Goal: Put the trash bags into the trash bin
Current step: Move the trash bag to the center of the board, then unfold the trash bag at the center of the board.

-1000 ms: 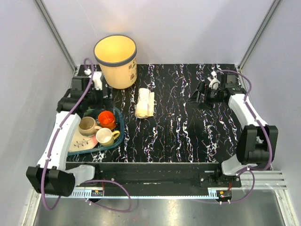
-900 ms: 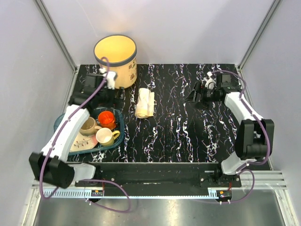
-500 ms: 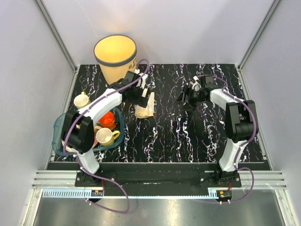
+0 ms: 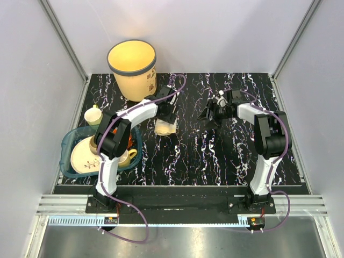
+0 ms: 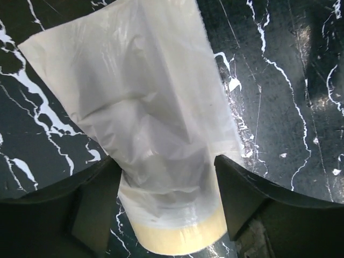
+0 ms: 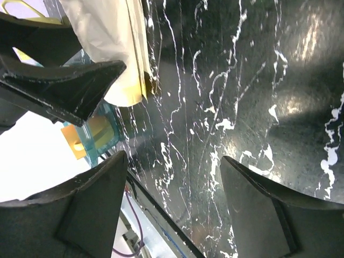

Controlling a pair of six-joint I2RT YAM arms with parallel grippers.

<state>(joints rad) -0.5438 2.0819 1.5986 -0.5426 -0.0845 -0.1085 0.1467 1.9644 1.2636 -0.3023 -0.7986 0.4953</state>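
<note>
The trash bags [image 4: 165,127] are a pale folded bundle lying on the black marbled table, right of centre-left. In the left wrist view the trash bags [image 5: 145,107] fill the frame, with a yellowish band at the near end. My left gripper [image 4: 167,113] is down over the bundle. Its jaws [image 5: 166,161] stand open, one finger close against each side. The trash bin [image 4: 131,69], a cream bucket with a dark rim, stands upright at the back left. My right gripper [image 4: 210,114] hovers open right of the bundle, nothing between its fingers [image 6: 173,157]. The trash bags [image 6: 107,48] show in its view too.
A teal dish tray [image 4: 69,161] with a plate and cups sits at the near left, beside the left arm. A cream cup [image 4: 94,114] stands just behind it. Grey walls close in the table on three sides.
My left arm swung right from beside the bin onto the bundle, and its jaws narrowed. The right gripper moved left toward the table's middle.
</note>
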